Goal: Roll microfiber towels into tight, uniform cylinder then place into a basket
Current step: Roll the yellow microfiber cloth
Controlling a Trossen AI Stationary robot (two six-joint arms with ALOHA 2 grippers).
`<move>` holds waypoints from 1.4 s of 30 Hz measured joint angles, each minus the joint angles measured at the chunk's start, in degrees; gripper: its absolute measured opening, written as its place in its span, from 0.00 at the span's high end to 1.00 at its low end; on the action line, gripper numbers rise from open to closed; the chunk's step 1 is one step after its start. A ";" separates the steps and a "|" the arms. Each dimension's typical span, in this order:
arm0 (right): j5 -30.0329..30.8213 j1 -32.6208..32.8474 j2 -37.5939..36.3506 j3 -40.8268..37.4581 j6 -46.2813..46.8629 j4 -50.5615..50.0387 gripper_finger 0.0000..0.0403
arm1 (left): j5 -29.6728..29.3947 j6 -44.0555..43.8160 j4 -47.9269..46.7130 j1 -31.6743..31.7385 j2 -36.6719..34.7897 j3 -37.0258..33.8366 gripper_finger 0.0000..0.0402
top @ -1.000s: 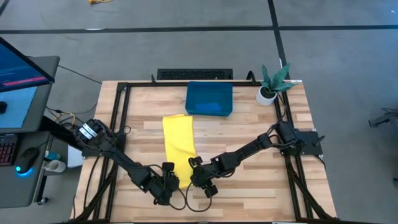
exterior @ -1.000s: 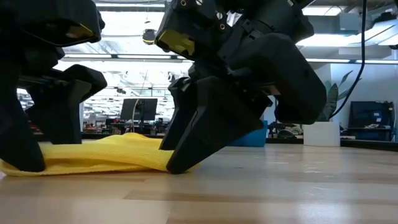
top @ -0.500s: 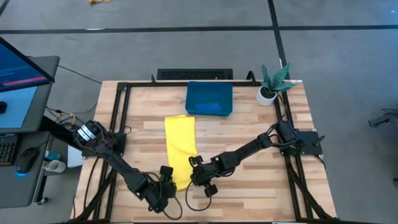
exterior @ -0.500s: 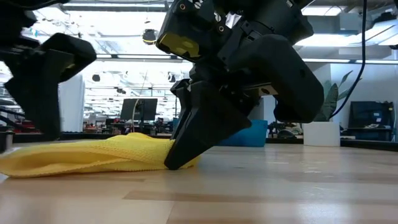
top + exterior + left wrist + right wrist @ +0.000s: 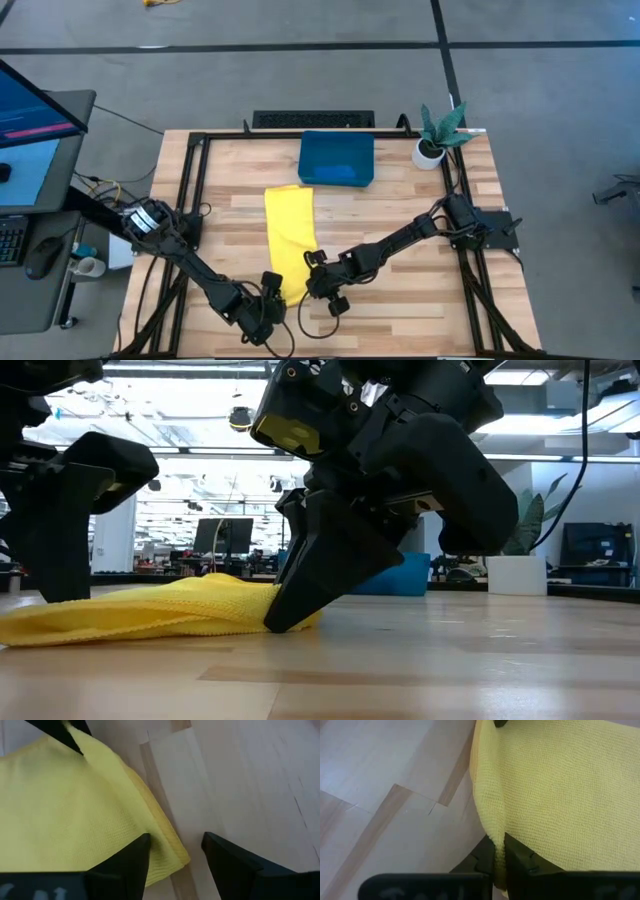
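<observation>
apparently right gripper point(image 5: 499, 854) pinching yellow towel point(image 5: 560, 795)

No readable text, labels, brands or numbers can be made out in any of the views. The monitor point(image 5: 35, 110) beside the bench is lit blue with a red band across it, but whatever is written there can't be read, possibly because it is seen at such a steep angle. A yellow patch is seen on the arm housing point(image 5: 283, 422) in the low view, with no lettering to be picked out on it. Screens point(image 5: 223, 535) are seen in the room far behind, far too small for anything to be read.
</observation>
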 joint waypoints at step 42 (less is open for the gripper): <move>-1.70 7.16 -2.86 10.32 0.04 -15.63 0.97 | -6.17 -1.41 -2.08 -3.15 -8.36 -0.31 1.00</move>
